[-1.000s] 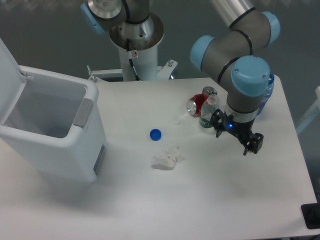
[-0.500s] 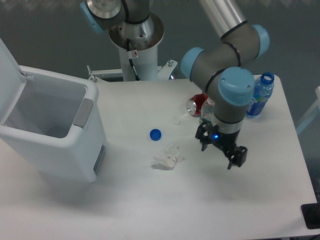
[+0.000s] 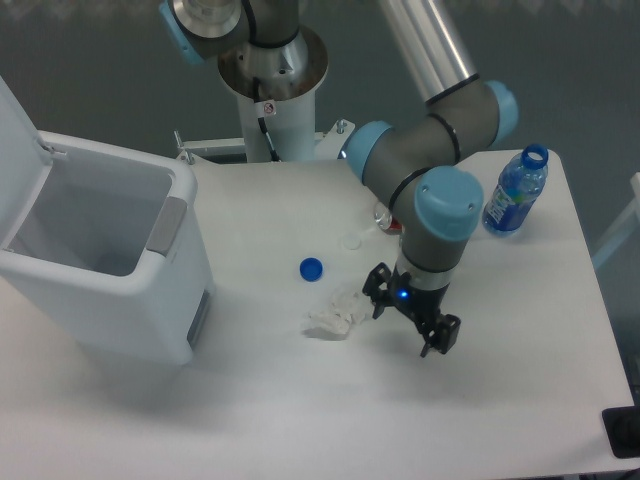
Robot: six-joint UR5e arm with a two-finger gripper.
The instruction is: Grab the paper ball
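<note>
White and flat, the table (image 3: 300, 420) fills most of the frame, with a dark grey backdrop behind it along the top edge. At the left of the frame stands a white bin (image 3: 100, 265) with its lid raised and its inside showing. Near the middle of the frame, slightly below centre, lies the paper ball (image 3: 335, 316), a wrinkled white wad resting on the table. Just above and to its left sits a round blue bottle cap (image 3: 311, 268), apart from the wad. A tiny clear cap (image 3: 350, 241) lies further up, toward the arm's elbow.

Coming down from the top centre, the arm (image 3: 430, 130) bends over the table, and its hand (image 3: 412, 320) hangs just to the right of the paper ball, near it but not touching it. The two fingers stand apart, one at the wad's side and the other lower right, with nothing between them; a small blue light glows on the wrist. At the right of the frame a blue water bottle (image 3: 512, 193) stands with its cap on. A bit of red can (image 3: 384, 214) peeks out behind the arm.
</note>
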